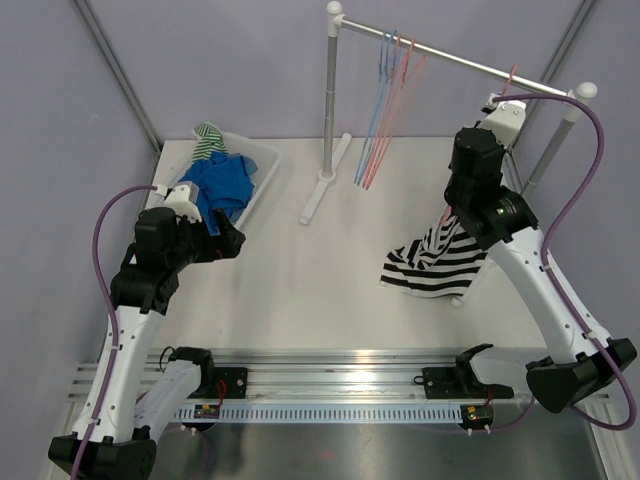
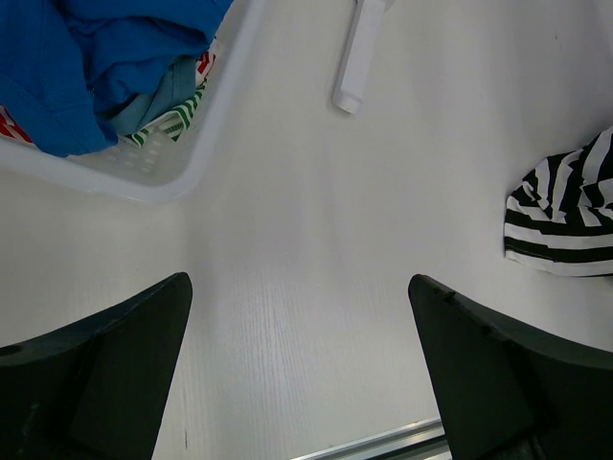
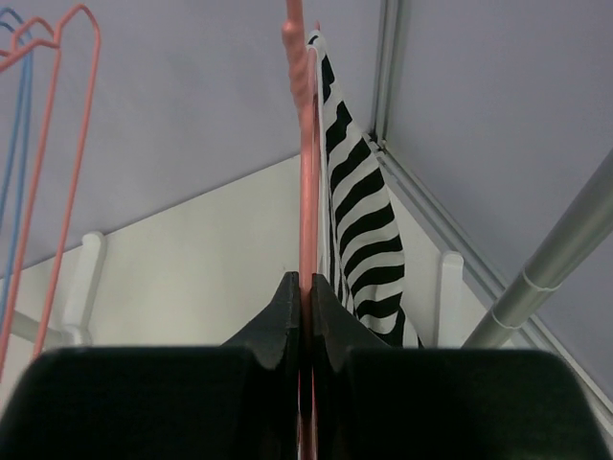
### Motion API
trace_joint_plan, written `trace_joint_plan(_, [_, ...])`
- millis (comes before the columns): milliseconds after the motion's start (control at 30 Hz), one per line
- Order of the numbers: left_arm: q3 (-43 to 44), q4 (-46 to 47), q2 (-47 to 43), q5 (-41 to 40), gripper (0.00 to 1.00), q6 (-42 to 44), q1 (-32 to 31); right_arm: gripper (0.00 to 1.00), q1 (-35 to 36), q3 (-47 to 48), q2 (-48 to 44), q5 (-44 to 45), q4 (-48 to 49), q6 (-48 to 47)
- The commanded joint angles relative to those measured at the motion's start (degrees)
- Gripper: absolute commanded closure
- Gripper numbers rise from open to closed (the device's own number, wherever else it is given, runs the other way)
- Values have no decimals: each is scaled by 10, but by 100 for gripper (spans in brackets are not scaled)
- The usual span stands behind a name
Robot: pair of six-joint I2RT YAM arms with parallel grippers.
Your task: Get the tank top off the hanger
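The black-and-white striped tank top hangs from a pink hanger with its lower part bunched on the table. It also shows in the right wrist view and at the right edge of the left wrist view. My right gripper is shut on the pink hanger's bar, just left of the striped cloth. My left gripper is open and empty, well above bare table left of the top.
A white basket with blue and green-striped clothes stands at the back left. A clothes rack with a metal rail and several empty blue and pink hangers stands at the back. Its white foot lies ahead of the left gripper.
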Motion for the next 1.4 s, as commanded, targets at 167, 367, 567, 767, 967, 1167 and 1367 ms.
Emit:
trace_joint_plan(167, [5,31,-4,-8,1,8,-2,100,1,39,-68,-101,19,35])
trace_joint_plan(367, [4,31,-8,-15,1,9,-2,100,1,12,-110,-185,24,38])
trace_joint_plan(567, [5,31,-9,-19,1,9,-2,100,0,-12,-154,-271,-16,47])
trace_joint_plan(767, [7,34,-14,-8,1,5,-2,100,0,-55,-219,-372,-62,10])
trace_joint_plan(967, [28,18,-12,-5,1,-4,-18,100,1,-69,-287,-467,-122,6])
trace_joint_plan(1167, [72,2,-7,-50,1,-37,-120,100,1,-56,-359,-527,-207,12])
trace_joint_plan(1367, [121,13,0,-96,1,-62,-243,100,0,-8,-417,-579,-270,7])
